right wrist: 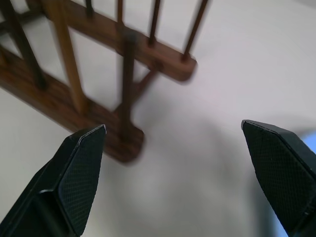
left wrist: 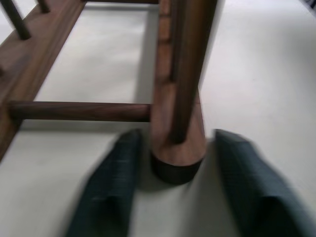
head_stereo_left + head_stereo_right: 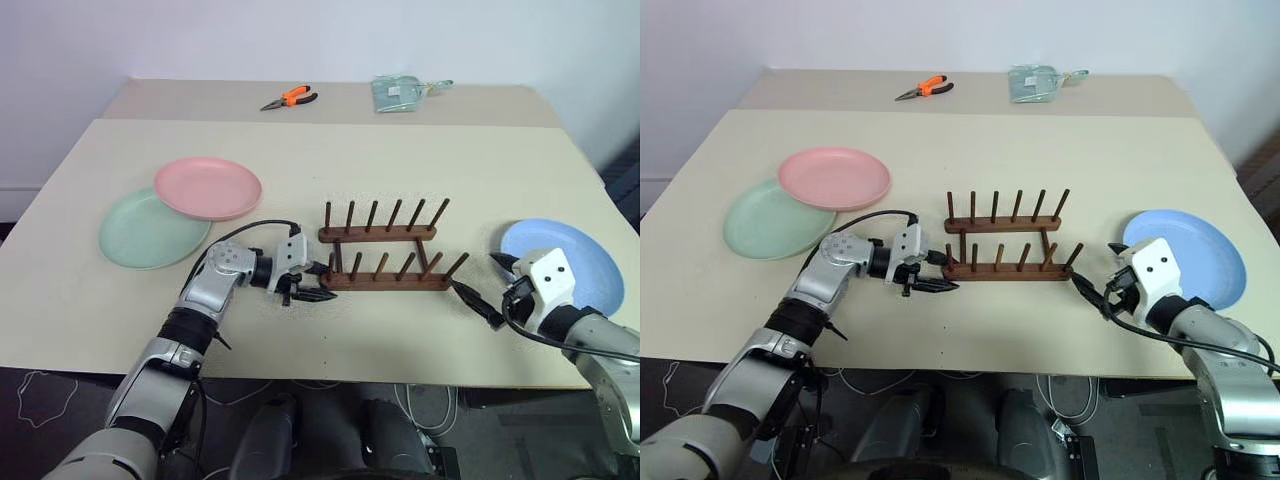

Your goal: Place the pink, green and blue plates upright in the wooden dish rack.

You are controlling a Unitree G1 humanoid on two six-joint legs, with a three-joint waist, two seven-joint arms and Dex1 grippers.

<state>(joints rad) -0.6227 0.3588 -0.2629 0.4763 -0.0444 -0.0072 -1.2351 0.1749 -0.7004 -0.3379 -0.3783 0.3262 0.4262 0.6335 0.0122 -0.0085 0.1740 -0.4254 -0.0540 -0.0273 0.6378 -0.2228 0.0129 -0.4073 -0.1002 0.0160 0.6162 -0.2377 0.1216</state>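
The wooden dish rack (image 3: pixel 385 258) stands empty at mid-table, pegs upright. My left gripper (image 3: pixel 322 283) is at its left end, open, fingers straddling the tip of the front base bar (image 2: pixel 177 158) with a small gap on each side. My right gripper (image 3: pixel 475 272) is open wide just off the rack's right end (image 1: pixel 126 143), holding nothing. The blue plate (image 3: pixel 585 262) lies flat behind it near the table's right edge. At the left, the pink plate (image 3: pixel 207 187) rests flat, overlapping the rim of the green plate (image 3: pixel 140 238).
Orange-handled pliers (image 3: pixel 290 98) and a clear plastic packet (image 3: pixel 400 92) lie on the far table section. The table's front edge (image 3: pixel 330 375) runs close under both arms. Bare tabletop lies between the rack and the plates on each side.
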